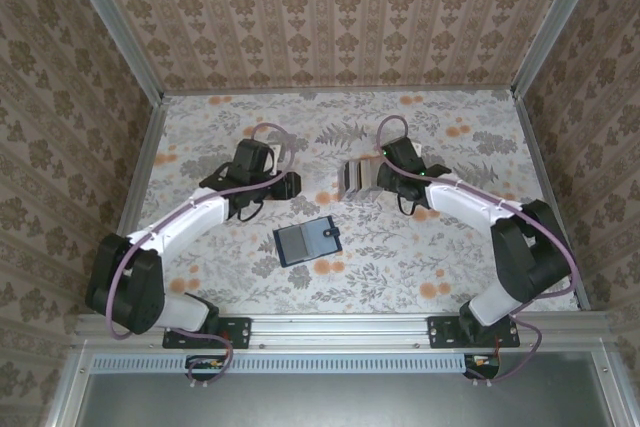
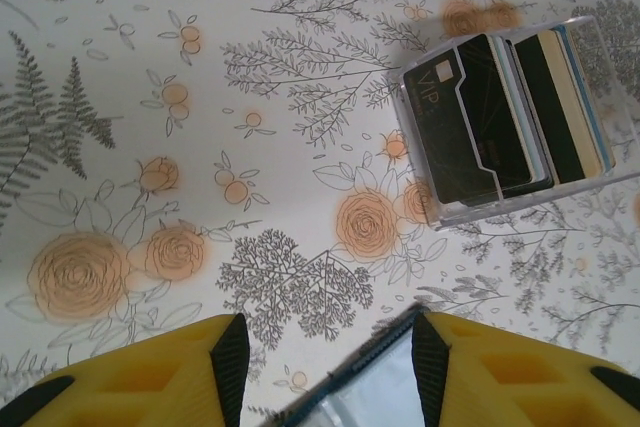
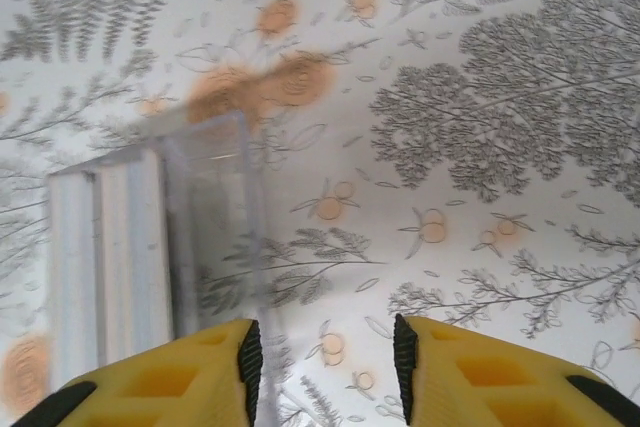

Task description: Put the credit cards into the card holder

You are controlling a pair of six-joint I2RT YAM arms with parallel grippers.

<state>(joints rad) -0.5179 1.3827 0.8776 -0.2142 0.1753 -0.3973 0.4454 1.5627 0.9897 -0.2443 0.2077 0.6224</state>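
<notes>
**Cards thin, stiff and slick: take hold at the edges**

The credit cards (image 2: 490,117) stand on edge, packed together in a clear box (image 2: 420,162) at mid-table, slightly right of centre. Dark, tan and whitish faces show. The card (image 1: 307,241) holder, blue-grey with a dark blue edge, lies open and flat nearer the arms and left of the box.

Judged light, rigid and glossy, a card will likely slide on the covering and resist lifting while flat. A pinch across opposite edges, or at a raised corner, looks soundest.

The box is clear hard plastic, and probably light enough to shift if nudged. The table covering (image 1: 200,127) is a matte floral print.

Left gripper (image 2: 330,347): yellow fingers with dark pads, spread and pinching nothing. A blue-edged corner, apparently the card holder's, shows low between them.

Right gripper (image 3: 325,347): fingers spread and empty, just right of the box.
</notes>
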